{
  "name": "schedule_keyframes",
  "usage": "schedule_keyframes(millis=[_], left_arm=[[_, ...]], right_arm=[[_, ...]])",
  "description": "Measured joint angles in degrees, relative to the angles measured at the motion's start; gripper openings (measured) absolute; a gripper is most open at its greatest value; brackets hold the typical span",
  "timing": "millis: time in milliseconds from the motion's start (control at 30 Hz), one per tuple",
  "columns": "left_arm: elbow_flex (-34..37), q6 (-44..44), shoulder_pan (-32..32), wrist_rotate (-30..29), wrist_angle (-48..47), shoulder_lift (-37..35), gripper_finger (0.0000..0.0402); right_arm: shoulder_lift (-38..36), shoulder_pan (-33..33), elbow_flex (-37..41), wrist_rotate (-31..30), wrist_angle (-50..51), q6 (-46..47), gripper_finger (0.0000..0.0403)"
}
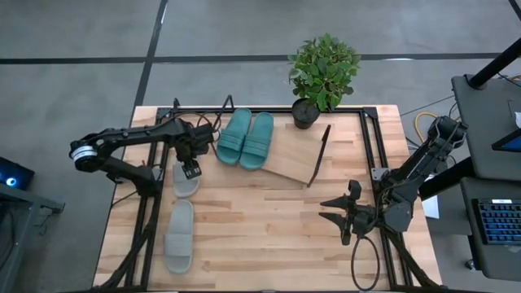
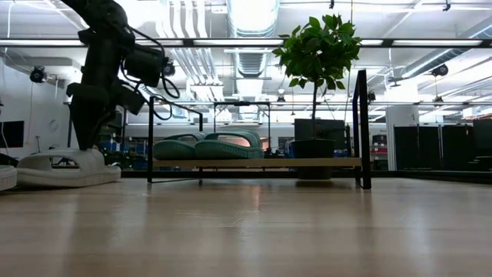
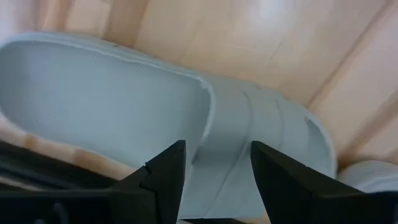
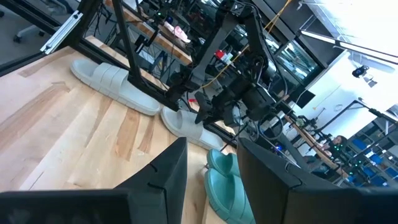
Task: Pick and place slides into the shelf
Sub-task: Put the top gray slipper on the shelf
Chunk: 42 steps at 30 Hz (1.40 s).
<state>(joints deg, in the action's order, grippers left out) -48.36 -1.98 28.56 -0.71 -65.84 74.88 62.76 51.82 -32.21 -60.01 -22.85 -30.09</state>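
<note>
Two teal green slides [image 1: 245, 139] are seated side by side on the shelf [image 1: 295, 159], at the end of the slanted board nearer the left arm. In the low view the same pair [image 2: 207, 145] is seen resting on the light-wood board [image 2: 254, 162] between the black end frames. The remainder of the board is bare wood.

Two light grey slides are located on the tabletop [image 1: 269, 228] on the left arm's side. The first grey slide [image 1: 186, 180] lies just beside the shelf's near end; the second grey slide [image 1: 179, 236] lies farther toward the table's front edge, apart from the first.

The left gripper [image 1: 191, 171] is positioned directly over the first grey slide. In the left wrist view its fingers [image 3: 163, 177] are shown parted, straddling the strap edge of that slide [image 3: 236, 143]. Whether the fingers press on the foam cannot be determined; the slide is seen flat on the table in the low view [image 2: 65, 168].

The right gripper [image 1: 343, 218] is held above the tabletop at the right side, well apart from all slides. Its fingers [image 4: 158, 177] are shown parted with nothing between them.

A potted plant [image 1: 321, 75] is placed at the table's far edge, beside the shelf.
</note>
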Motion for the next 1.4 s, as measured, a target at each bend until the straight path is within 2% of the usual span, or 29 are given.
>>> schedule_keyframes(millis=[300,600,900,1200,1400], left_arm=[[0.71,-1.88,3.74,5.73,-0.11,0.73,0.0167],[1.24,-1.55,4.0,9.44,-0.23,0.73,0.0161],[2.05,-1.4,4.02,9.64,-0.4,0.69,0.0097],[2.19,-1.4,4.04,10.34,-0.99,0.69,0.0077],[2.23,-1.4,4.04,10.47,-1.47,0.69,0.001]], right_arm=[[0.0,-0.01,0.04,0.0,0.0,-0.18,0.0132],[0.0,0.0,0.09,0.0,0.01,-0.17,0.0132],[0.0,-0.01,0.09,0.0,0.0,-0.17,0.0132],[0.0,0.0,0.09,0.0,0.0,-0.17,0.0132],[0.0,0.0,0.09,0.0,0.0,-0.17,0.0132]])
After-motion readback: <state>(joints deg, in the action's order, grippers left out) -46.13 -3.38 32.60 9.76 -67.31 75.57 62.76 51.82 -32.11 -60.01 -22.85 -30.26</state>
